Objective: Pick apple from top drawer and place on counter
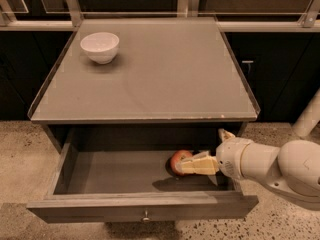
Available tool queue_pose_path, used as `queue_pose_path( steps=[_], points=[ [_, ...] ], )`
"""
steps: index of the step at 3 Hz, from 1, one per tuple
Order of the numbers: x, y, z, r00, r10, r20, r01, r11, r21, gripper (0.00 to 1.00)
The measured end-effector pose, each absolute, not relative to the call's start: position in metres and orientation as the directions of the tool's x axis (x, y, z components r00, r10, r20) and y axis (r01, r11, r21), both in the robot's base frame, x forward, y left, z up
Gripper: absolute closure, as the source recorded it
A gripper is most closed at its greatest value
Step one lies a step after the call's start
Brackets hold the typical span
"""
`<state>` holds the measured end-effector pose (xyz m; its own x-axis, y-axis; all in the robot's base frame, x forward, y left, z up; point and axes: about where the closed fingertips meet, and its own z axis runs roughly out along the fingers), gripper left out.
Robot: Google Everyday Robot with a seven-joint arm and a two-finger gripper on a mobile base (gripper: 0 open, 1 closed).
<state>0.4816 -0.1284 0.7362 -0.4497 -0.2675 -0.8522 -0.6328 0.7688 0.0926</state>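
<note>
The top drawer (142, 206) is pulled open below the counter (165, 69). The red-orange apple (179, 159) lies on the drawer floor, right of the middle. My gripper (200, 150) reaches into the drawer from the right and is open. Its cream near finger (197, 165) lies across the front of the apple and hides the apple's lower right part. The far finger (225, 134) sticks up behind, near the drawer's back right corner. I cannot tell whether the near finger touches the apple.
A white bowl (100, 46) stands on the counter's back left. The drawer's right wall (235, 186) is just under my wrist. Dark cabinets and a railing run behind the counter. Speckled floor lies on both sides.
</note>
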Motion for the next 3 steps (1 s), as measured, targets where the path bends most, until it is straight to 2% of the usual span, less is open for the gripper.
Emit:
queue_pose_path(
  steps=[3],
  points=[
    [0.488, -0.125, 0.721, -0.456, -0.294, -0.84, -0.615, 0.786, 0.059, 0.0]
  ],
)
